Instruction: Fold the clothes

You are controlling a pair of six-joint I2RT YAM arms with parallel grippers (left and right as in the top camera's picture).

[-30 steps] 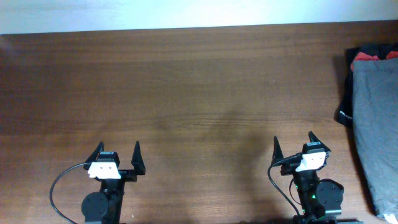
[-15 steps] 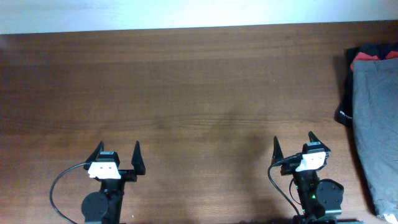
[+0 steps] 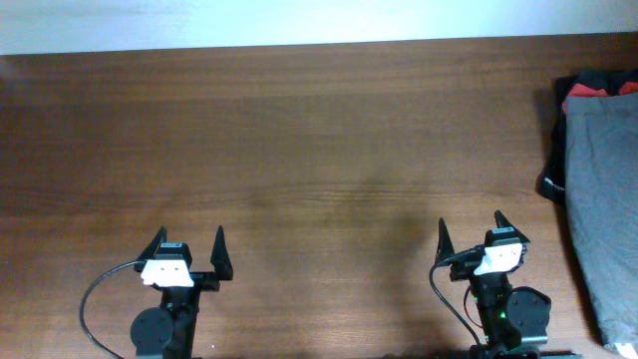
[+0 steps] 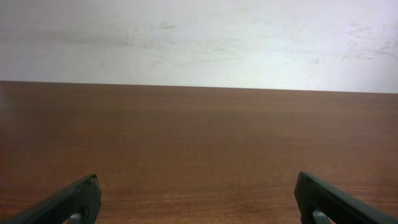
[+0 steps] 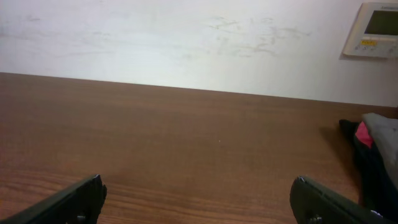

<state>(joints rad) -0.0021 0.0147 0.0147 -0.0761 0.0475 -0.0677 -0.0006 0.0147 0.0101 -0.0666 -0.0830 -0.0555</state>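
The clothes point(image 3: 603, 199) run near-to-far, probably flat, at right; left gripper point(image 3: 189, 239) and right gripper point(image 3: 471, 223) gape apart.

Left black two-finger end effector point(image 3: 188, 247): pointed dark fingers point(image 3: 220, 251), white plate point(image 3: 162, 269) behind them, thin black cable point(image 3: 90, 297) looping off its round black base point(image 3: 155, 327). Right black two-finger end effector point(image 3: 471, 234) looks alike, a green light point(image 3: 503, 317) glowing lower down.
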